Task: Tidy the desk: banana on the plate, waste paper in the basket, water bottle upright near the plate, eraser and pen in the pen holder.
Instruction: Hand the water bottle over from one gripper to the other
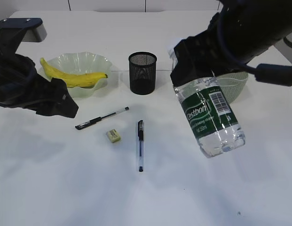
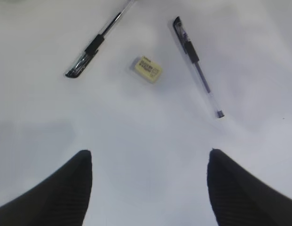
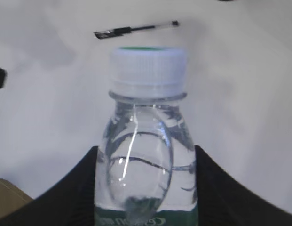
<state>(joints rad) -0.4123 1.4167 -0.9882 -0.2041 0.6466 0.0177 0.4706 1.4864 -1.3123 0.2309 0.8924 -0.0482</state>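
Note:
The water bottle (image 1: 211,117) hangs tilted in the air at the right, base down toward the desk (image 1: 66,188). My right gripper (image 1: 188,70) is shut on its clear shoulder (image 3: 146,141), just below the cap (image 3: 148,66). The banana (image 1: 75,77) lies in the plate (image 1: 96,60) at the back left. The pen holder (image 1: 142,73) stands at the back centre. Two pens (image 1: 102,117) (image 1: 140,145) and the eraser (image 1: 113,136) lie in front of it. My left gripper (image 2: 148,153) hovers open and empty short of the eraser (image 2: 147,69). The waste paper is out of view.
The basket (image 1: 236,87) stands behind the held bottle, largely hidden by my right arm. My left arm (image 1: 28,87) hangs in front of the plate's left side. Bare white desk stretches along the front.

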